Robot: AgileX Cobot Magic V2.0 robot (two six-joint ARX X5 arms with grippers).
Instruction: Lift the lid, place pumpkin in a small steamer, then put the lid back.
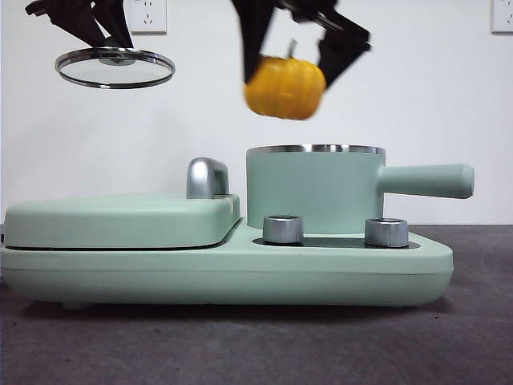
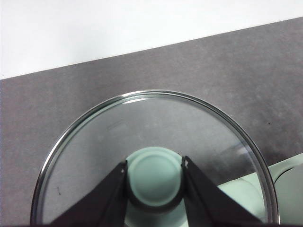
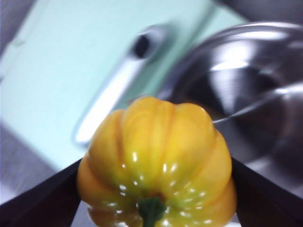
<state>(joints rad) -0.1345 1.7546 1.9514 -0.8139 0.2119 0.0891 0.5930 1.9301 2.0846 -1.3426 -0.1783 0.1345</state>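
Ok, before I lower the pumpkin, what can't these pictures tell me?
- Inside the pot: hidden by its wall in the front view, motion-blurred in the right wrist view.
- Pumpkin: blurred in the front view, so its position over the rim is unclear.
- Left gripper on the lid knob: arm cut off by the front view's top edge.
- Right gripper: fingertips hidden behind the pumpkin.

Right claw (image 1: 296, 56) w/ pumpkin (image 1: 285, 87) above open steamer (image 1: 314, 188); left claw (image 1: 100, 28) holds lid (image 1: 115, 68) high.
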